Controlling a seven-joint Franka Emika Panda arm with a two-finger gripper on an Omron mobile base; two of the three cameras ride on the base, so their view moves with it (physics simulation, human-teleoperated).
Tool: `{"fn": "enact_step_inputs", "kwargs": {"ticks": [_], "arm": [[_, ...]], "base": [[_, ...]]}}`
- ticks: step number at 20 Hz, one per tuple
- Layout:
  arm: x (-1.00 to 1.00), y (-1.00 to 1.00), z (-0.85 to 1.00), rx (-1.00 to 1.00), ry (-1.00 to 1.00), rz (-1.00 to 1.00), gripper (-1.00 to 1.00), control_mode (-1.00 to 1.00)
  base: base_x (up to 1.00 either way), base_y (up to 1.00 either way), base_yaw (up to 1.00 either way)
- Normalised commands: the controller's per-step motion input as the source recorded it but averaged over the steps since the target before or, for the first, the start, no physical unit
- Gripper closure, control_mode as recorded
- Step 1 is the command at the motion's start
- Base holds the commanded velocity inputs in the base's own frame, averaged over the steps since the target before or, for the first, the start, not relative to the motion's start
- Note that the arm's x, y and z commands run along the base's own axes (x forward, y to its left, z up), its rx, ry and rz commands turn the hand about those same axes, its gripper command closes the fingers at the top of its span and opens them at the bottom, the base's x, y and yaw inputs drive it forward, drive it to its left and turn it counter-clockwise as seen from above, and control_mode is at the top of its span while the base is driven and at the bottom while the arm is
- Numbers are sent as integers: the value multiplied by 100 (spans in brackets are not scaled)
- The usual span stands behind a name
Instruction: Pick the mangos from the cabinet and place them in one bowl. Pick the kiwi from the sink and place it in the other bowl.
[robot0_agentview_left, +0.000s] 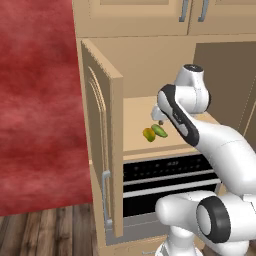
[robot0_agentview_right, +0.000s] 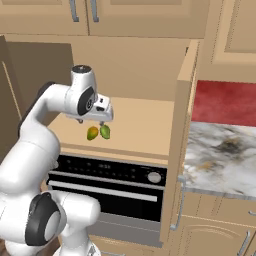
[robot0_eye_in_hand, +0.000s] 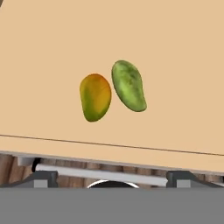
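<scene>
Two mangos lie side by side on the tan shelf of the open cabinet. One is yellow-orange, the other longer and green. From the base they sit near the shelf's front edge, the yellow-orange mango left of the green mango; in the right base view they are the yellow-orange mango and green mango. My gripper hangs just above them, pointing down, open and holding nothing. In the hand view my gripper has its tips spread wide at the bottom.
The cabinet door stands swung out on the left, edge toward me. A black oven with a steel handle sits under the shelf. A marble counter lies to the right, with closed upper cabinets above.
</scene>
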Motion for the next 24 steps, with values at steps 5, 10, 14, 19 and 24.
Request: {"fn": "enact_step_inputs", "kwargs": {"ticks": [5,10,14,19,24], "arm": [[25,-3,-29,-8,-4,0,-100,-100],[33,-5,-20,-2,-7,0,-100,-100],[33,-11,-12,0,-3,1,-100,-100],[27,-14,-10,-1,-5,3,-100,-100],[21,-4,-16,-1,-1,4,-100,-100]], "base": [[0,0,0],[0,0,0],[0,0,0],[0,0,0],[0,0,0]]}}
